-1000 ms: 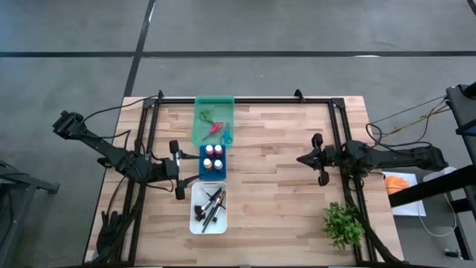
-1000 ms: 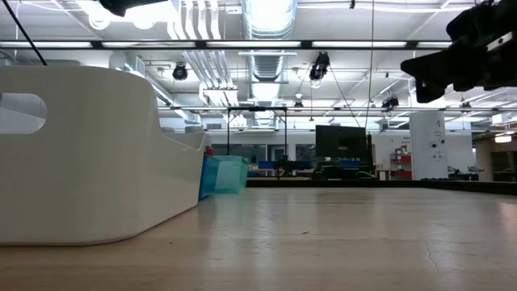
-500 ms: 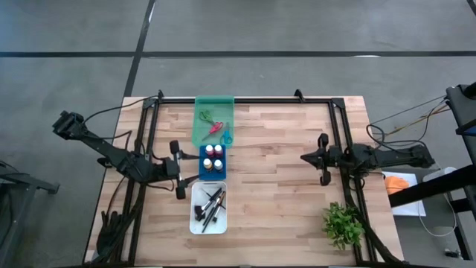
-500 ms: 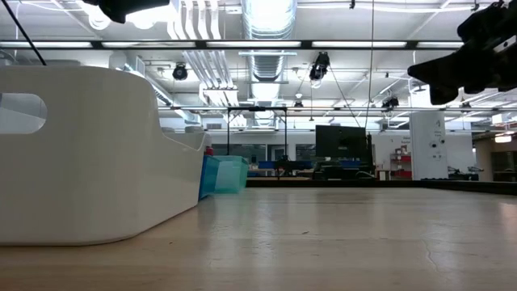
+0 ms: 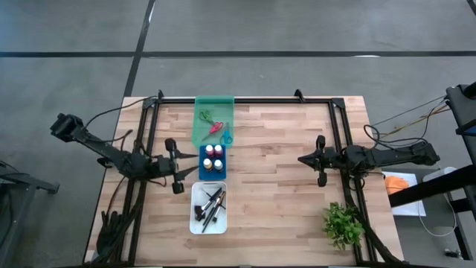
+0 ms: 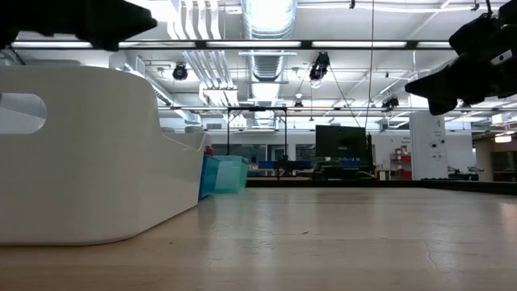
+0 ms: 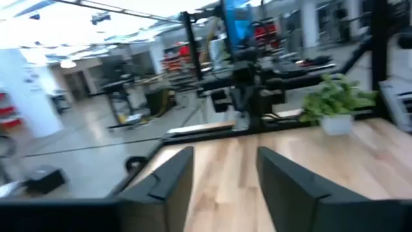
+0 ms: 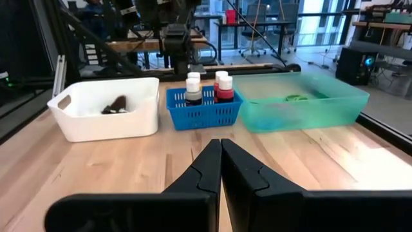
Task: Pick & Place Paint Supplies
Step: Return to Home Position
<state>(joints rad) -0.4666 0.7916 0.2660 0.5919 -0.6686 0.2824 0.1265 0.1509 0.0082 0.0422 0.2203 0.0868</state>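
Surface: pale wood-plank table [image 5: 282, 201] in a black frame, with grey concrete floor all round it.
Far end: translucent green tray [image 5: 201, 123], rectangular. The scissors [image 5: 214, 127], with red, green and blue handles, lie inside it.
Middle: slatted blue basket [image 5: 201, 170], touching the tray's near end. I count four white-capped paint bottles [image 5: 213, 158] standing upright in it.
Near end: smooth, round-cornered white bin [image 5: 195, 222], just beside the basket. The thin dark brushes [image 5: 210, 206] lie crossed in it.
Corner: leafy plant [image 5: 342, 223], well apart from the bins.
Left arm: left gripper [image 5: 177, 165] hangs just left of the basket, fingers about half open with nothing between them.
Right arm: right gripper [image 5: 301, 159] sits over bare wood on the right half, fingers pressed together and holding nothing.
Views: my right wrist camera shows the bin's cut-out handle and the basket's slats side-on, which overhead hides. The low camera gives me only the bin's curved wall [image 6: 97, 153] and a teal corner behind it.
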